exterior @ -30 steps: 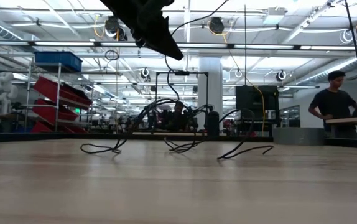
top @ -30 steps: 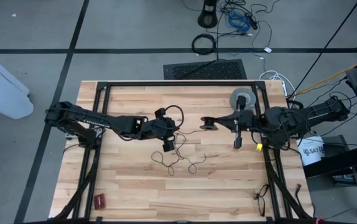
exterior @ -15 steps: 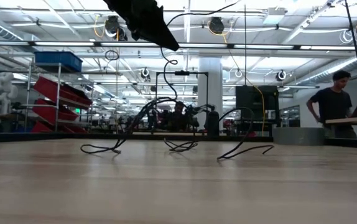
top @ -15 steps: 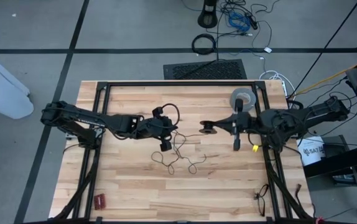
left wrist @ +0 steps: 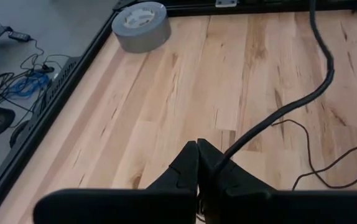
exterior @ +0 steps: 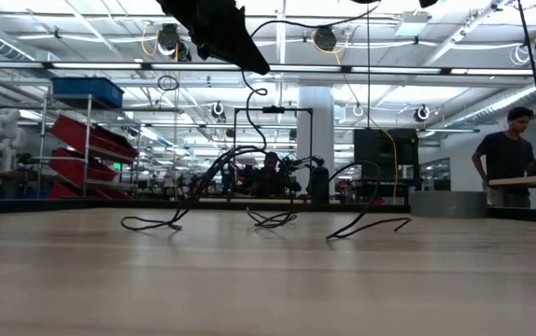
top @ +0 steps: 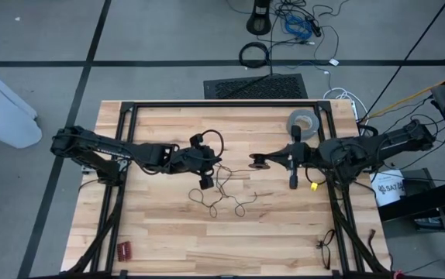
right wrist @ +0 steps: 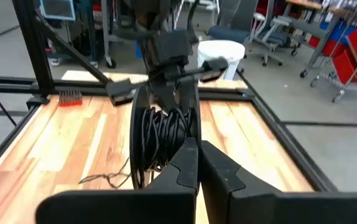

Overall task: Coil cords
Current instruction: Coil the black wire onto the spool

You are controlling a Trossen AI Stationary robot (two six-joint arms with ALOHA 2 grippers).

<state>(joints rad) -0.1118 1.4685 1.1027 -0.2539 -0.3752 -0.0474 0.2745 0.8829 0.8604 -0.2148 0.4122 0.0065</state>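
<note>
- Left claw [top: 208, 165], shut on the cord [top: 224, 194], hangs above the bench [top: 168, 232].
- Right claw [top: 256, 162], shut beside it, grips a spool of coiled turns.
- Risk: loose loops snagging, turns slipping off.

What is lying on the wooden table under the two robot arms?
A thin black cord lies in loose loops on the table, one end rising to the left gripper. How it is gripped is hidden.

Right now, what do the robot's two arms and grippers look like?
Both arms are dark, jointed and slim. The left gripper and right gripper each end in two black, tapered fingers. A small yellow marking sits on the right arm.
</note>
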